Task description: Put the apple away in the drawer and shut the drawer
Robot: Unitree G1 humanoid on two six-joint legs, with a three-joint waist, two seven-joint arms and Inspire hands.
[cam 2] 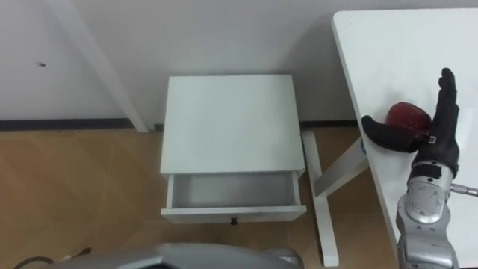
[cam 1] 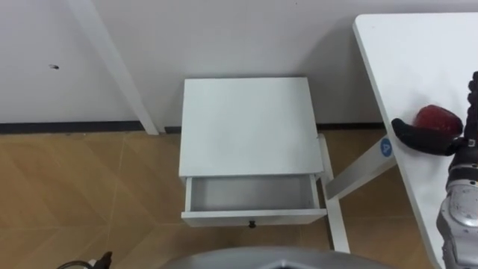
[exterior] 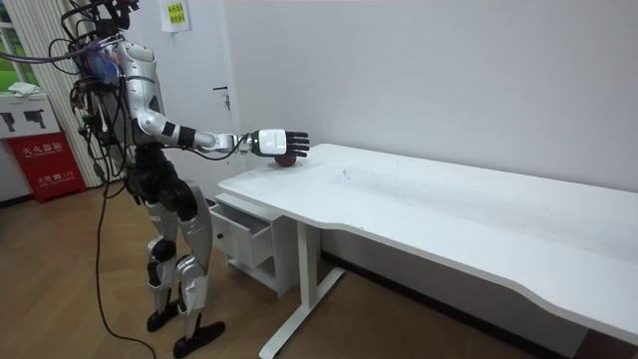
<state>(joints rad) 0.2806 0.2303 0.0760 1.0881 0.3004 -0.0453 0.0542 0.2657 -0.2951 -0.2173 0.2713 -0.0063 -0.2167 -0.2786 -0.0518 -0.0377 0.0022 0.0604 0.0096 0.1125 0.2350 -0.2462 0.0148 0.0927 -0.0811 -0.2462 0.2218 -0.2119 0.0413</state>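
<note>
A dark red apple lies on the white table close to its left edge, also seen in the right eye view. My right hand is stretched over the table just right of the apple, open, fingers straight and thumb spread along the apple's near side. Whether it touches the apple I cannot tell. In the room view that hand partly hides the apple at the table's corner. To the left, the small white cabinet has its drawer pulled open, with nothing inside.
I stand on the wooden floor in front of the cabinet, which is against the white wall. The table's leg runs beside the drawer's right side. A slanted white bar leans at the left. A red sign stands behind me.
</note>
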